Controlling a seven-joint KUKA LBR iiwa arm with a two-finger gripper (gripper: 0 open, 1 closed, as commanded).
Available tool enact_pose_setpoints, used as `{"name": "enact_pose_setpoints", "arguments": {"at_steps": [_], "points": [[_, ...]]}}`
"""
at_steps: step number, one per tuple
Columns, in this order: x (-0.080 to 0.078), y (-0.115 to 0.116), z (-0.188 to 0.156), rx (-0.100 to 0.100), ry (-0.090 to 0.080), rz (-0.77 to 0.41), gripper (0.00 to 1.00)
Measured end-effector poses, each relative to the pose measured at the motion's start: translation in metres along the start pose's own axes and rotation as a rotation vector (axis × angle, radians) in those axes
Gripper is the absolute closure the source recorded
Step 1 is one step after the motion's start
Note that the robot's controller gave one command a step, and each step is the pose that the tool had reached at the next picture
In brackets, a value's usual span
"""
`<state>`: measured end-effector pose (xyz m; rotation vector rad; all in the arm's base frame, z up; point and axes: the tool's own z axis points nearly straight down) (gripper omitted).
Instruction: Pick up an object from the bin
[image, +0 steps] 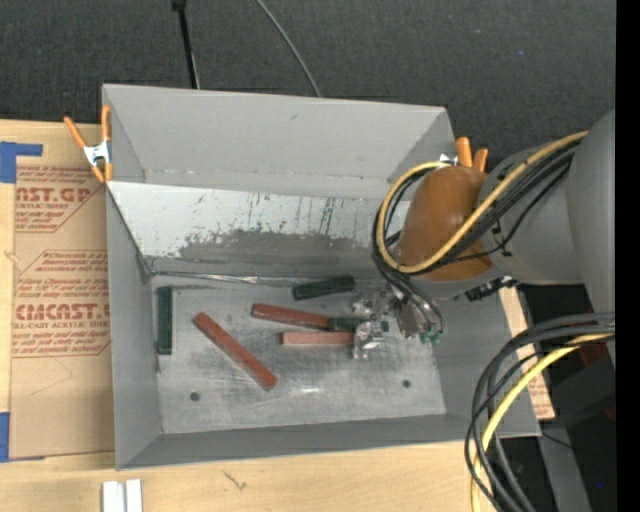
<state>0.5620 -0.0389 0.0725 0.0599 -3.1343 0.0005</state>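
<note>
The claw (368, 335) is down near the bin's (300, 415) right wall, open or closed, can't tell. The pinkish bar (312, 339) lies at its tip, perhaps touching, long axis running leftward; a red-brown bar (288, 316) sits just beyond.

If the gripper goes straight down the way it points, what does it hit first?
Probably the right end of the pale red stick right under the gripper, though depth is hard to judge.

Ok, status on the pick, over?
End effector low at view-right of bin. At right ends of pale red bar and dark red bar; grasp unconfirmed. Just beyond them: dark green bar.
</note>
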Motion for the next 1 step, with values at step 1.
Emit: {"name": "enact_pose_setpoints", "arguments": {"at_steps": [1], "points": [[-0.0095,0.0078,-0.1359,0.000,-0.009,-0.024,1.00]]}}
